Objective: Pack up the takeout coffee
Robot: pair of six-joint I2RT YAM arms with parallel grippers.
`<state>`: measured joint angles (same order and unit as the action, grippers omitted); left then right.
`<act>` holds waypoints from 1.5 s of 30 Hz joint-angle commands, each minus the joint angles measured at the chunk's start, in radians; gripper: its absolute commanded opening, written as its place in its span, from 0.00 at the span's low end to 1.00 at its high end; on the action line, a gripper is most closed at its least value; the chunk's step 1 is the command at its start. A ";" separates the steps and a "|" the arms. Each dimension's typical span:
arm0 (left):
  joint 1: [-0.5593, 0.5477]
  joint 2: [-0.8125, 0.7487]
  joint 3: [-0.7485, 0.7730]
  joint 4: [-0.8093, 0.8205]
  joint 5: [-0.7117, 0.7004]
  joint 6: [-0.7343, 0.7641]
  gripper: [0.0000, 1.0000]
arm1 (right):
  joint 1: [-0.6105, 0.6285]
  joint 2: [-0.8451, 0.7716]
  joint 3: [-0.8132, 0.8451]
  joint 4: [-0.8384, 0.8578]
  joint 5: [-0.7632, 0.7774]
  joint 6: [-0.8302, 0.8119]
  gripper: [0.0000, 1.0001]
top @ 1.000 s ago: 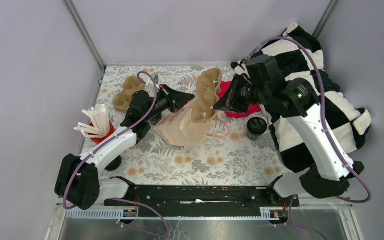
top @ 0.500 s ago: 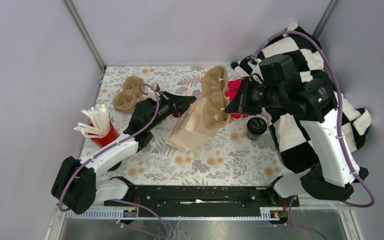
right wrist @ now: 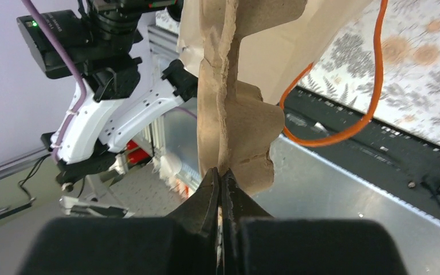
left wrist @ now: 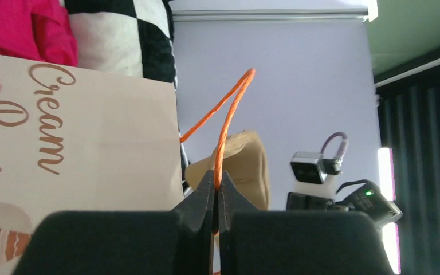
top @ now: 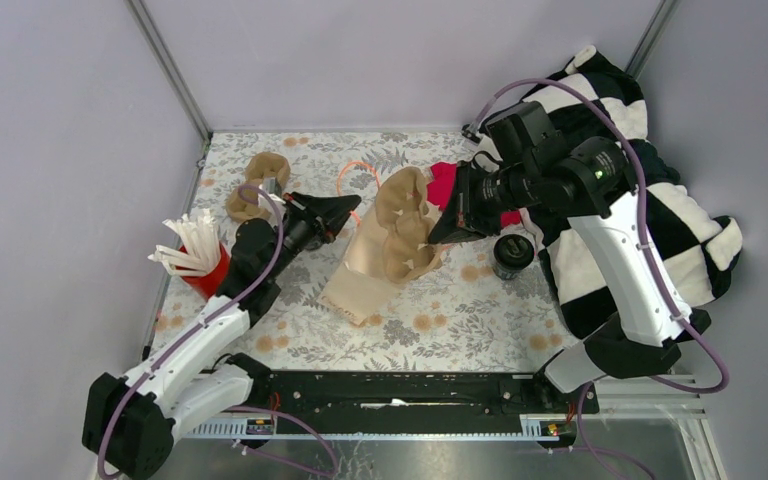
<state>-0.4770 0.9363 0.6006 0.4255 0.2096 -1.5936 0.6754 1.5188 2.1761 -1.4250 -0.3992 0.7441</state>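
Above table [top: 480,320], claws [left wrist: 215,176] [right wrist: 222,173] pinching handle [left wrist: 228,117], tray [right wrist: 238,114]

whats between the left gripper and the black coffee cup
Top view: the paper bag and the cardboard cup tray pinched by the right gripper sit between the left gripper and the black coffee cup.

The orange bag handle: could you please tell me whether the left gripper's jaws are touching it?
Touching. The left wrist view shows the left gripper with its jaws shut on the orange handle, the cord rising from between their tips.
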 commanded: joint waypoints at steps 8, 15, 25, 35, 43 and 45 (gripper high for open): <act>-0.040 0.151 0.074 0.244 -0.081 -0.289 0.00 | -0.020 0.008 0.045 -0.049 -0.121 0.099 0.00; -0.154 0.260 0.187 0.319 -0.177 -0.304 0.00 | -0.120 -0.099 -0.087 -0.051 -0.031 0.060 0.00; -0.278 0.235 0.093 0.380 -0.379 -0.308 0.00 | -0.126 -0.124 -0.102 -0.050 0.052 0.064 0.00; -0.293 0.035 -0.080 0.169 -0.450 -0.238 0.07 | -0.134 -0.040 -0.111 -0.049 0.077 0.064 0.00; -0.273 -0.098 0.088 -0.379 -0.441 -0.026 0.66 | -0.114 0.013 -0.121 0.016 -0.007 0.058 0.00; -0.232 -0.110 0.160 -0.529 -0.427 0.068 0.77 | -0.081 0.045 -0.071 -0.002 -0.005 0.042 0.00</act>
<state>-0.7578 0.8707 0.6197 0.2317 -0.1970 -1.6985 0.5537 1.5242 2.0285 -1.4307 -0.3767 0.8112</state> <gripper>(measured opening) 0.696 0.021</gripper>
